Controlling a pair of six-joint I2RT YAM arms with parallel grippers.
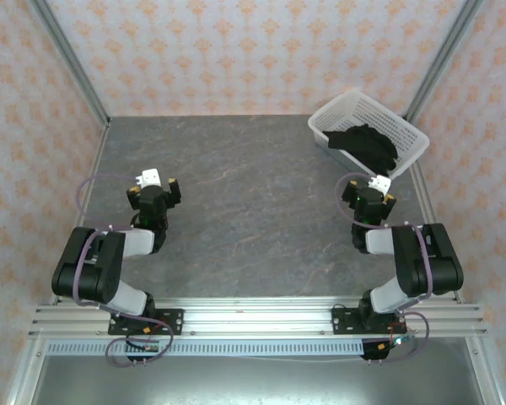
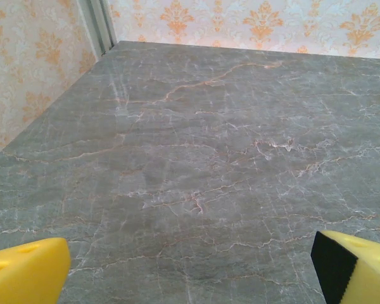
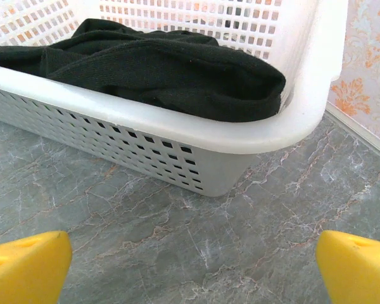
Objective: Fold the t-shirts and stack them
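Right claw [image 3: 193, 256], t-shirt [image 3: 177, 76] ahead, in basket [image 3: 196, 131]

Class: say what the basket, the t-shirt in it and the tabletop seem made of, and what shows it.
Basket: probably white plastic, smooth rim, moulded mesh holes. T-shirt: black cloth, matte, soft folds. Tabletop: veined like marble; stone or laminate, cannot tell.

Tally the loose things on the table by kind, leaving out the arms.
White mesh basket: 1
Black t-shirt, bunched inside it: 1
Total: 2
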